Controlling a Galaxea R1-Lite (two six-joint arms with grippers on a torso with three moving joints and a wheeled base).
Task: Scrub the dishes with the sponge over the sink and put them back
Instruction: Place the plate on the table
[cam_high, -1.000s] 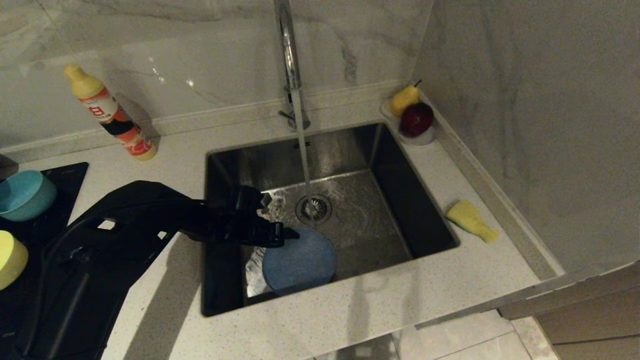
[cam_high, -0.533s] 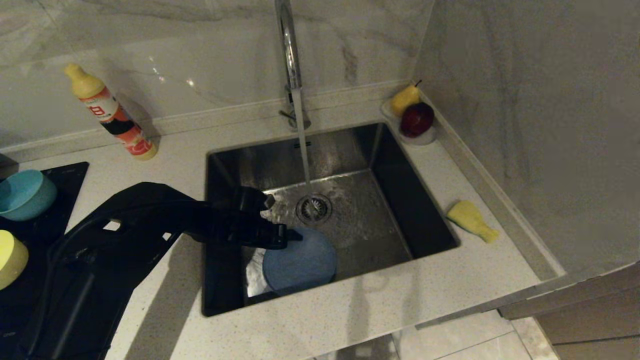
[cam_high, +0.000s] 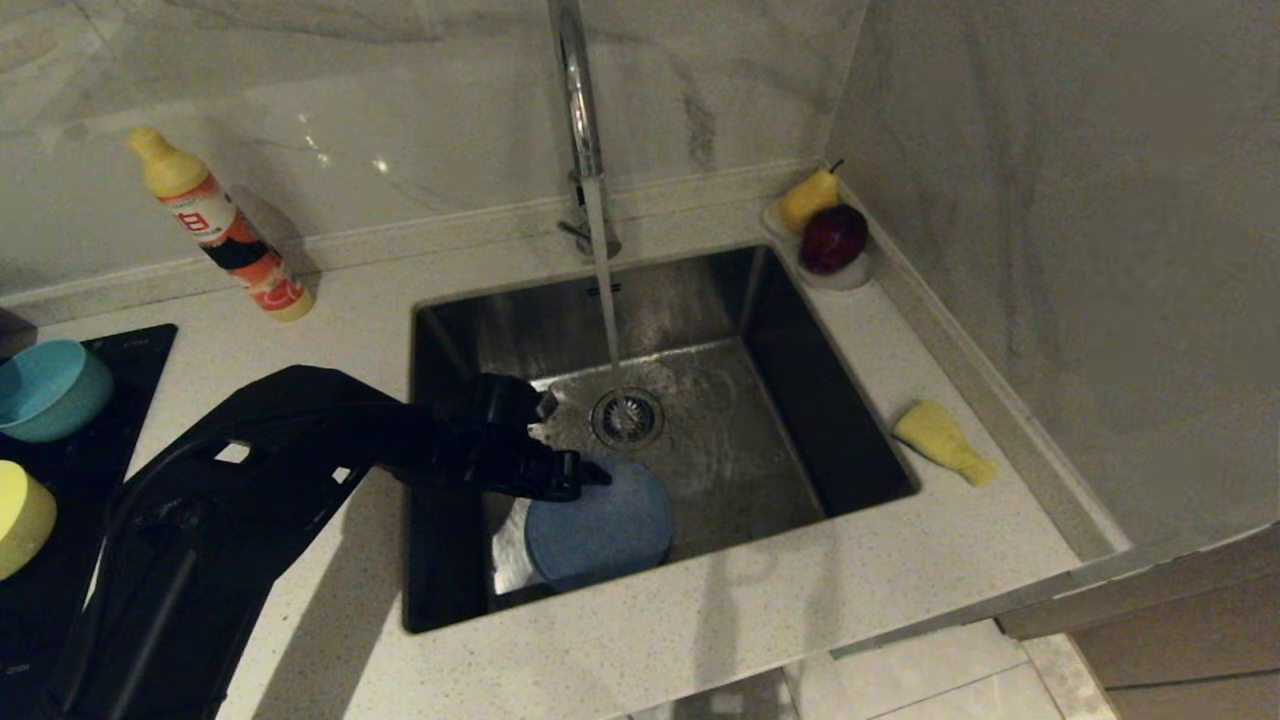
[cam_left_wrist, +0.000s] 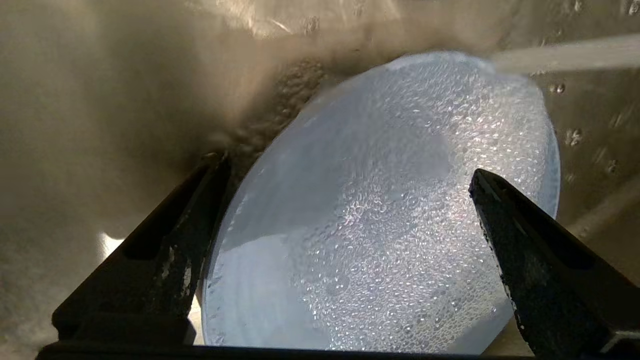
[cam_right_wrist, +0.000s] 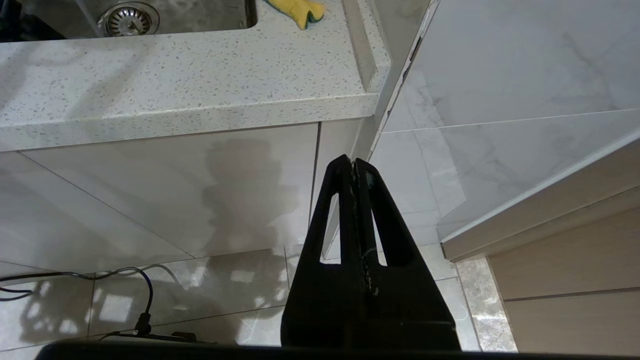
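Head view: desk (cam_high: 700, 640) surrounds steel sink (cam_high: 780, 400); tap water runs onto drain. Light-blue plate (cam_high: 600, 530) lies in sink, near front wall, wet. Left claw (cam_high: 555, 440) over plate's rim, fingers spread wide, gripping nothing. Teal bowl (cam_high: 50, 390), yellow bowl (cam_high: 20, 515) on dark hob at left. Sponge (cam_high: 940, 440) on desk right of sink. Right claw (cam_right_wrist: 355, 165) parked below desk edge, fingers pressed together, empty.
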